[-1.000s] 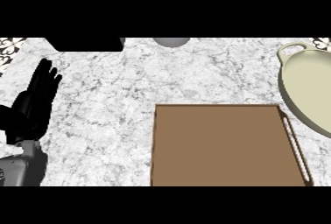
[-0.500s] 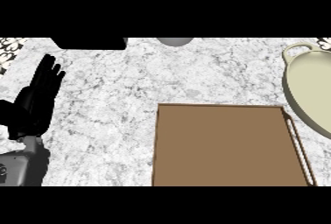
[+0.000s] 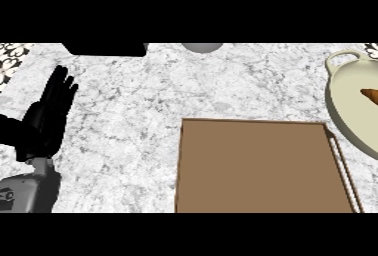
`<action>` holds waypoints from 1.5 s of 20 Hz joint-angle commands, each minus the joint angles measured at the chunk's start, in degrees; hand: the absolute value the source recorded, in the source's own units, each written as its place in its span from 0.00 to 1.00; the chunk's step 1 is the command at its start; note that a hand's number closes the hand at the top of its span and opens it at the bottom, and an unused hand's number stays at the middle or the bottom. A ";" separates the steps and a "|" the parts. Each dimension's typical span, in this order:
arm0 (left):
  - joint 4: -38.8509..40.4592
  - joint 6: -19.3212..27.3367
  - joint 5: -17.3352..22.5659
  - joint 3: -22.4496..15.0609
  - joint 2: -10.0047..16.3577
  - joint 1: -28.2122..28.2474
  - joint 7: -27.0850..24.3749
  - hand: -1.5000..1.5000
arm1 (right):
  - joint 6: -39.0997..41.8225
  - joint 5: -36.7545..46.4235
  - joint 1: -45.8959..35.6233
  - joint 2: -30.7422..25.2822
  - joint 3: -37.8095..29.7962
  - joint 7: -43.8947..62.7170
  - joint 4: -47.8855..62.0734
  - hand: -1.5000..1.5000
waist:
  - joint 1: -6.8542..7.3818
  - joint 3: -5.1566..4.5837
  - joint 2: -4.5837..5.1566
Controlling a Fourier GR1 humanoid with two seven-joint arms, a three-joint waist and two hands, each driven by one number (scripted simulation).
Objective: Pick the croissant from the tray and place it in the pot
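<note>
At the right edge of the view the cream pot (image 3: 348, 120) is partly cut off, and a brown tip of the croissant (image 3: 370, 94) shows inside it, against the pale inner wall. Most of the croissant is out of sight, so I cannot tell whether it lies flat on the bottom. Just beside the pot, the brown tray (image 3: 258, 167) sits on the marble tabletop (image 3: 133, 150) with nothing on it.

From that layout the placing looks as good as done. What is left, I judge, is to lift any arm above the pot straight up, clear of the rim and handle.

Of the right robot hand nothing shows. The left robot hand (image 3: 48, 117) rests at the left edge, fingers straight, holding nothing. A dark block (image 3: 103, 48) and a grey round shape (image 3: 201, 47) sit at the far edge.
</note>
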 commanded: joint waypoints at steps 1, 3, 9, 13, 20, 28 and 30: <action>1.02 -0.13 -0.10 0.08 -0.74 1.38 -1.95 0.50 | -0.05 -0.29 -4.73 0.41 0.40 -4.50 14.51 1.00 | 0.17 0.02 0.08; 1.23 0.92 -0.85 -0.47 -0.99 -1.41 -0.20 0.50 | 2.31 0.32 -7.93 -1.31 0.42 -2.20 19.85 0.00 | -0.07 0.01 0.07; -0.57 0.38 -0.69 -0.85 -0.74 -0.91 0.82 0.50 | 10.02 -2.74 -13.45 -1.71 -0.37 -9.78 31.98 0.00 | 0.94 0.12 0.23; 2.67 -0.05 -0.42 0.74 -0.12 -0.81 -1.40 0.50 | 14.80 -10.01 -15.57 0.74 -5.71 -14.49 34.25 0.00 | 0.21 0.10 0.23; -1.00 1.14 -1.05 -0.36 -0.85 -1.23 1.26 0.50 | 25.84 -18.64 -17.83 -7.27 -13.93 -14.00 41.45 0.00 | -0.45 0.09 0.01; 0.04 -1.02 0.51 2.17 0.87 0.64 -1.57 0.50 | 33.36 -21.10 -15.33 -17.03 -16.92 -15.99 46.97 0.00 | 0.33 0.19 0.40; 1.19 1.44 -1.45 -0.21 -1.89 -0.98 -1.02 0.50 | 38.32 -21.17 -12.17 -20.44 -16.86 -17.97 46.95 0.00 | -0.56 0.27 0.50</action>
